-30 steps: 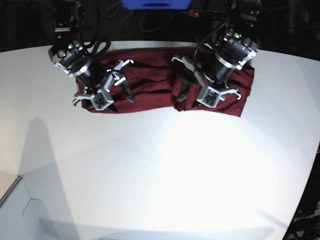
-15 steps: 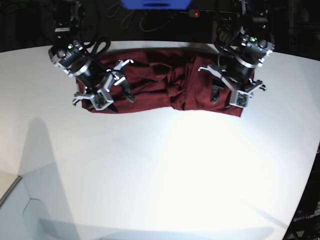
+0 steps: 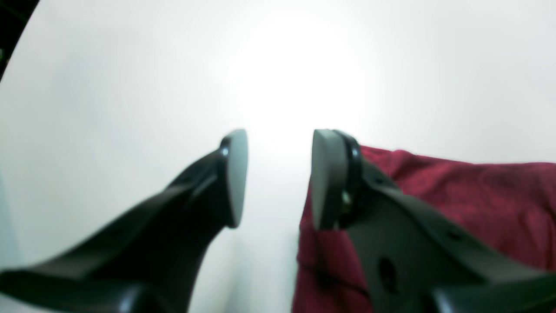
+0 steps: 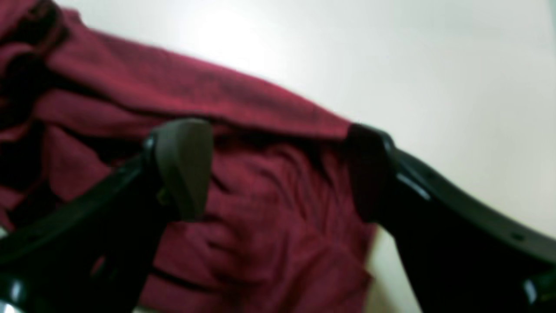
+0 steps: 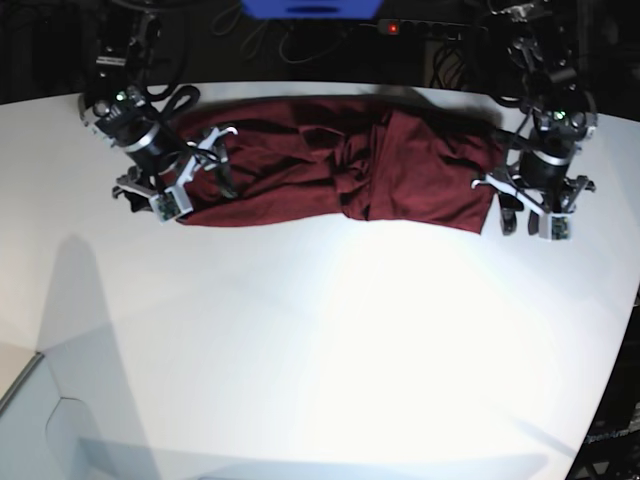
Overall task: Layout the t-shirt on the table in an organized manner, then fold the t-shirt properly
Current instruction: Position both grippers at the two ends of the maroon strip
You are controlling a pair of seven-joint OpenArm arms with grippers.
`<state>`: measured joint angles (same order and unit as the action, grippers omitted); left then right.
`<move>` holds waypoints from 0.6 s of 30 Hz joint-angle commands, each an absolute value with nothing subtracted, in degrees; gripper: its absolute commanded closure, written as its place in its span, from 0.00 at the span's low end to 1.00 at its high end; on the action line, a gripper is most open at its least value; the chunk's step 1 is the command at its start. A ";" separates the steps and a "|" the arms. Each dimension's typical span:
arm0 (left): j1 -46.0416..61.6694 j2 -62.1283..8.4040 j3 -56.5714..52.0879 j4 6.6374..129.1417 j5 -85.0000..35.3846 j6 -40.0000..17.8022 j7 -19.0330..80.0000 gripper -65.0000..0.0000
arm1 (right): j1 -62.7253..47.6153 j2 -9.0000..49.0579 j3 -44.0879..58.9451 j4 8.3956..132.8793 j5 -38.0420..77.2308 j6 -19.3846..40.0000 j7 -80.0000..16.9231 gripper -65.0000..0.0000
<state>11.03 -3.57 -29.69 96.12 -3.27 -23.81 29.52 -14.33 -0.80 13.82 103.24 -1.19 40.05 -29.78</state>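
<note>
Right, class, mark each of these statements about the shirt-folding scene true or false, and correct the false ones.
1. The t-shirt lies as a long bunched band along the far side of the table. True.
2. The shirt is neatly folded into a small square. False: it is wrinkled, with a gathered knot of cloth near its middle.
3. The left gripper has cloth clamped between its fingers. False: the gap between them shows only bare table, and the shirt's edge lies beside one finger.
4. The right gripper stands open over the shirt's end. True.
5. Both arms are at the middle of the shirt. False: one is at each end.
</note>
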 commanded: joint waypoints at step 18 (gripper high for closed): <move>10.15 -5.58 -30.02 91.21 -3.74 -23.60 28.18 0.64 | -15.78 -1.36 22.11 102.81 -0.31 40.00 -35.47 0.26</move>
